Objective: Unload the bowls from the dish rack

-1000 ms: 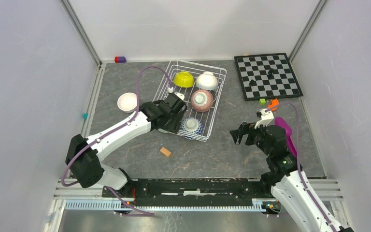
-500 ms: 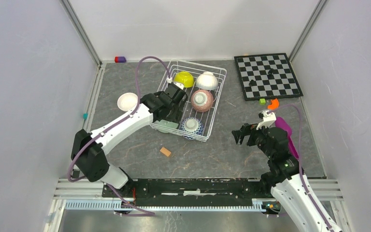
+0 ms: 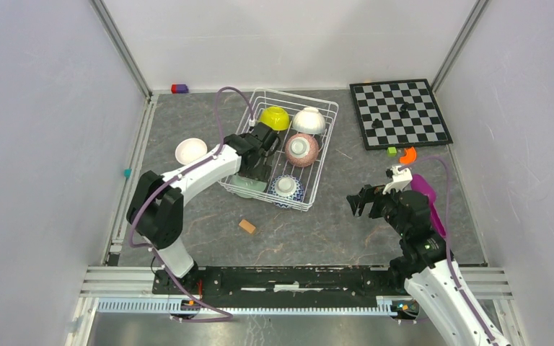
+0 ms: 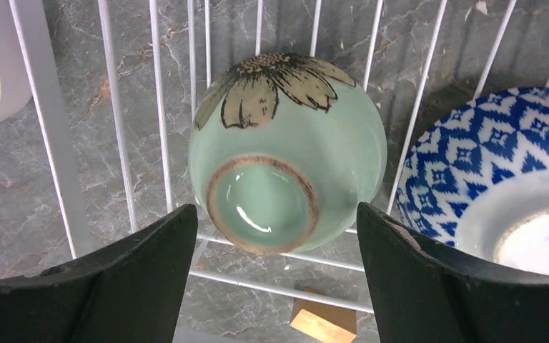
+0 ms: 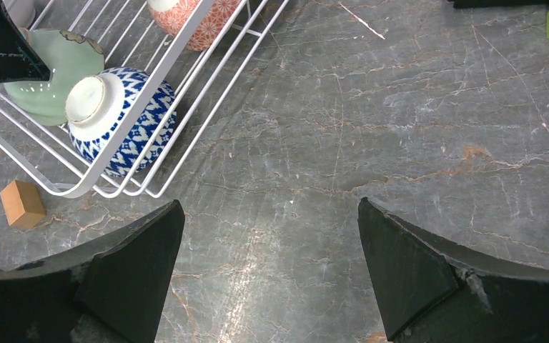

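Note:
The white wire dish rack point(image 3: 330, 137) holds a yellow-green bowl point(image 3: 275, 117), a white bowl point(image 3: 309, 120), a speckled pink bowl point(image 3: 301, 149), a blue-and-white bowl point(image 3: 286, 187) and a pale green bowl point(image 3: 242, 188), all bottom up. A second white bowl point(image 3: 190, 151) sits upright on the table left of the rack. My left gripper point(image 3: 252, 175) is open, its jaws either side of the pale green bowl point(image 4: 286, 150) without touching it. My right gripper point(image 3: 358, 202) is open and empty over bare table, right of the rack point(image 5: 186, 50).
A chessboard point(image 3: 399, 113) with a few pieces lies at the back right. A wooden block point(image 3: 247, 226) lies in front of the rack. A green cube point(image 3: 392, 151), an orange piece point(image 3: 407, 154) and a purple object point(image 3: 425, 194) lie near the right arm.
My left arm has swung in over the rack's near left corner, bringing the open gripper down over the pale green bowl. My right arm has barely moved.

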Controlling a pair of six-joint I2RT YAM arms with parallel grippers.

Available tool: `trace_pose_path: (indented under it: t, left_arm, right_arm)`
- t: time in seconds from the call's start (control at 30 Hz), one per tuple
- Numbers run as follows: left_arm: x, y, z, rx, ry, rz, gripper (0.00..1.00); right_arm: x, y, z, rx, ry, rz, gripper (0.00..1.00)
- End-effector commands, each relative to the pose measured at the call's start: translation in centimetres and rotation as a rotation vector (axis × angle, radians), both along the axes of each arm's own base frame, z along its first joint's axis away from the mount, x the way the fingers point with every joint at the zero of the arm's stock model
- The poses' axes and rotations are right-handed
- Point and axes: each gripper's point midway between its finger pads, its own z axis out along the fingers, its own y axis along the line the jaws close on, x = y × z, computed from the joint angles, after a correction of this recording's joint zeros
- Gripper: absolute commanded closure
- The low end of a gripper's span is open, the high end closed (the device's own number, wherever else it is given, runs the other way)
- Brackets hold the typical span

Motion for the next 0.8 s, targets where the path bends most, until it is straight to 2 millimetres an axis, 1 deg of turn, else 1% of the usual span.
trace_pose_path:
  t: [0.0,0.1,0.23,0.47,0.6,0.67,0.77]
  left_arm:
    - [1.7,-0.7,0.1,-0.092,-0.033,0.057,0.12]
    - [1.9,-0.7,-0.3,-0.123,-0.011,0.061,0.13]
    - [2.1,-1.2,-0.6,-0.178,0.013,0.057,0.23]
    - [2.3,-0.8,-1.2,-0.230,0.053,0.098,0.34]
    - [2.1,-0.7,-1.6,-0.250,0.073,0.102,0.48]
    - [2.0,-0.7,-1.6,-0.255,0.076,0.103,0.52]
    - [1.8,-0.8,-1.1,-0.265,0.073,0.099,0.63]
  right_arm:
    - [0.2,-0.2,0.2,-0.010,-0.017,-0.010,0.02]
    - [0.2,-0.2,0.1,-0.008,-0.015,-0.009,0.02]
    - [0.3,-0.2,0.1,-0.010,-0.016,-0.008,0.02]
    - [0.2,-0.2,-0.1,-0.012,-0.012,-0.008,0.02]
    - [0.3,-0.2,-0.1,-0.014,-0.016,-0.008,0.02]
    - [0.3,-0.3,0.0,-0.017,-0.017,-0.008,0.02]
    - [0.3,-0.3,0.1,-0.018,-0.020,-0.010,0.02]
